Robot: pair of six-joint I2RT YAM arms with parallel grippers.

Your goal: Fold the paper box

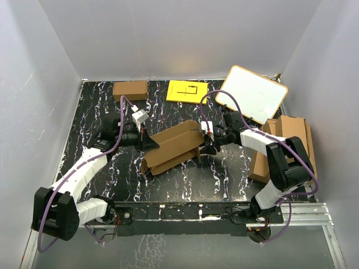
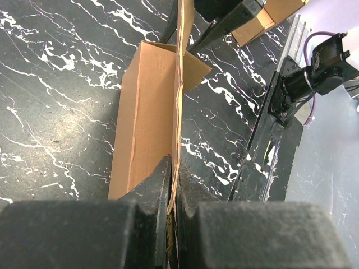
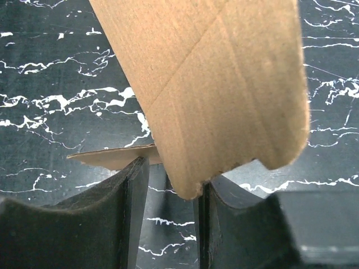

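Paper box: plain brown paper box [image 1: 174,144], unprinted on the faces I see, lying slantwise mid-table between my two arms, flaps up.
Left gripper: my left gripper [image 2: 171,168] is pinched tight on a thin upright wall edge at the box's left end.
Right gripper: my right gripper [image 3: 168,174] stands parted at the box's right end; a rounded flap [image 3: 224,84] hangs with its corner in the gap, dark table showing between the fingers [image 3: 132,185].
Writing: the yellow sheet [image 1: 187,91] bears thin black lines, too small to read; the white board [image 1: 251,93] looks blank.
Edges: a small brown carton [image 1: 130,89] and the sheet sit along the far wall; a cardboard pile [image 1: 286,145] sits beside my right arm.
Room: bare black marbled table [image 1: 224,179] lies between the box and the near rail.
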